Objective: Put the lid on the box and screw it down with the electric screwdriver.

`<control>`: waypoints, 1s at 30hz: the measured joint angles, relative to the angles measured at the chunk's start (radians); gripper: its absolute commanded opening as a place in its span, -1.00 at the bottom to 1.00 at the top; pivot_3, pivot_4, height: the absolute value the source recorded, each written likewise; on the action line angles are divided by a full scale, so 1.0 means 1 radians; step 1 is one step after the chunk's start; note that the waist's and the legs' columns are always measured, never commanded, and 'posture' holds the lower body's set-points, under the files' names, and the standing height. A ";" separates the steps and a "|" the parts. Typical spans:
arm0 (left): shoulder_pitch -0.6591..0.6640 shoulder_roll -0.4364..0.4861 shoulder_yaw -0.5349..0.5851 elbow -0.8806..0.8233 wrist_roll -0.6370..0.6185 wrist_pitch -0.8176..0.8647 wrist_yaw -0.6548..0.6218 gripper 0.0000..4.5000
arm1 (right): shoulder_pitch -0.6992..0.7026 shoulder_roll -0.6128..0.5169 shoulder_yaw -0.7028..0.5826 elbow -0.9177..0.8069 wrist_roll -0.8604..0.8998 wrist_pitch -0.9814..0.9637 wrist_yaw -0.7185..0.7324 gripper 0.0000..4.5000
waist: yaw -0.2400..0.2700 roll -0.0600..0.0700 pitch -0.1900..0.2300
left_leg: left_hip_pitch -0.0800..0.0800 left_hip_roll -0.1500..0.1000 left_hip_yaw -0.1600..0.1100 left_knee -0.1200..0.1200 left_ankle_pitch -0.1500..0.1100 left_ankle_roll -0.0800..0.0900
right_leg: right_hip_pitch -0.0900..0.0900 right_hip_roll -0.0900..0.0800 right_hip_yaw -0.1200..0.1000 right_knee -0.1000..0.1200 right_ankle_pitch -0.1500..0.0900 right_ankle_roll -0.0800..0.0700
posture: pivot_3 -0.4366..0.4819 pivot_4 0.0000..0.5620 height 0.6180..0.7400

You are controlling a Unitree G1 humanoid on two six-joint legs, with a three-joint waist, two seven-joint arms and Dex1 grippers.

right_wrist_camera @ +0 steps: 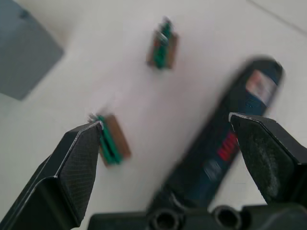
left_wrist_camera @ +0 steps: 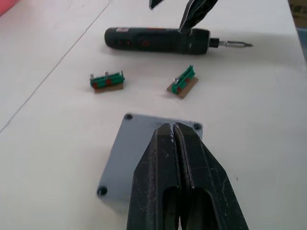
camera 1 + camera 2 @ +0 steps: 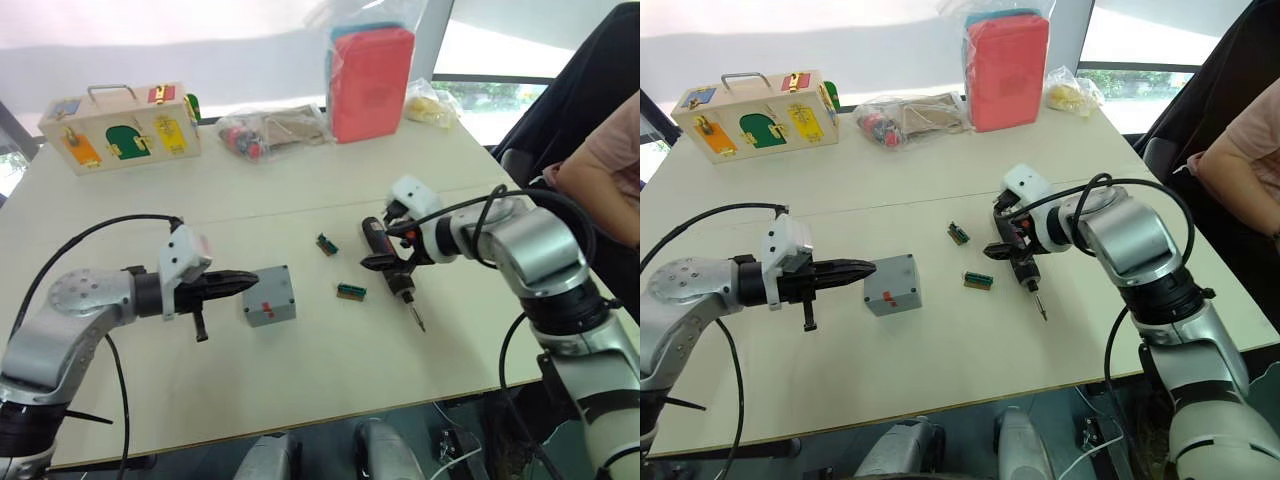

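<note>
While the electric screwdriver (image 3: 392,262) lay on the bench (image 3: 330,360), the right gripper (image 3: 385,247) hung over it with its jaws wide apart. Its red label was too blurry to read. The left gripper (image 3: 236,283), jaws together, hung over the box (image 3: 269,296), whose lid (image 2: 144,143) was on.

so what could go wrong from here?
1. The right gripper is open over the screwdriver's body; an off-centre grasp could leave it tilting.
2. Two small green parts lie beside the screwdriver and could get knocked.
3. The shut left gripper hangs over the box and may nudge it.
</note>
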 measured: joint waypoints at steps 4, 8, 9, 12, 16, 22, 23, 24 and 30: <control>-0.013 -0.026 -0.033 0.001 0.014 -0.014 0.002 -1.00 | -0.067 -0.022 0.044 0.112 0.022 0.133 -0.019 1.00 | 0.001 0.000 0.000 | -0.003 0.000 0.001 0.000 0.000 -0.001 | -0.003 0.000 0.001 0.000 0.000 0.000 | -0.05 -0.47 1.00; -0.013 -0.046 -0.042 -0.007 0.016 -0.023 0.006 -1.00 | -0.116 0.022 0.094 0.231 0.044 0.171 -0.049 1.00 | 0.001 0.000 0.000 | -0.005 0.000 0.001 0.002 0.001 -0.001 | -0.004 0.000 0.001 0.000 0.000 0.000 | -0.05 -0.47 1.00; -0.012 -0.050 -0.043 -0.010 0.016 -0.028 0.006 -1.00 | -0.129 0.045 0.106 0.267 0.042 0.171 -0.063 1.00 | 0.001 0.000 0.000 | -0.005 0.000 0.001 0.002 0.001 -0.001 | -0.004 0.000 0.000 0.000 0.000 0.000 | -0.05 -0.47 1.00; -0.013 -0.064 -0.053 -0.030 0.017 -0.033 0.018 -1.00 | -0.145 0.080 0.157 0.362 0.041 0.164 -0.082 1.00 | 0.006 0.000 0.000 | -0.006 0.000 0.000 0.002 0.001 -0.001 | -0.004 0.000 0.000 0.000 0.000 0.000 | -0.05 -0.47 1.00; -0.012 -0.087 -0.069 -0.060 0.017 -0.031 0.049 -1.00 | -0.182 0.095 0.209 0.466 0.038 0.121 -0.080 1.00 | 0.004 0.000 0.000 | -0.007 -0.001 0.000 0.005 0.001 -0.001 | -0.004 -0.001 0.000 0.000 0.001 0.000 | -0.05 -0.47 1.00; 0.007 -0.095 -0.074 -0.070 0.030 -0.034 0.069 -1.00 | -0.232 0.102 0.330 0.536 0.008 0.056 -0.048 0.54 | 0.003 -0.002 -0.001 | -0.004 -0.001 0.000 0.005 0.001 -0.001 | -0.001 0.000 -0.001 0.001 0.001 0.000 | -0.05 -0.47 1.00; 0.010 -0.097 -0.074 -0.070 0.034 -0.036 0.074 -1.00 | -0.236 0.103 0.347 0.544 -0.001 0.046 -0.044 0.41 | 0.003 -0.002 -0.001 | -0.002 -0.001 0.000 0.005 0.001 -0.001 | 0.000 0.000 -0.001 0.001 0.001 0.000 | -0.05 -0.47 1.00; 0.016 -0.100 -0.074 -0.070 0.039 -0.037 0.082 -1.00 | -0.244 0.108 0.371 0.558 -0.018 0.031 -0.040 0.24 | 0.003 -0.002 -0.001 | 0.000 -0.001 0.000 0.004 0.001 -0.001 | 0.002 0.000 -0.001 0.000 0.001 0.000 | -0.05 -0.47 1.00; 0.029 -0.111 -0.075 -0.074 0.058 -0.054 0.103 -1.00 | -0.260 0.136 0.409 0.635 -0.072 -0.042 -0.002 -0.19 | -0.002 -0.006 -0.004 | 0.007 -0.001 0.000 0.003 -0.003 0.006 | 0.009 0.000 -0.001 -0.001 0.001 0.000 | -0.05 -0.47 1.00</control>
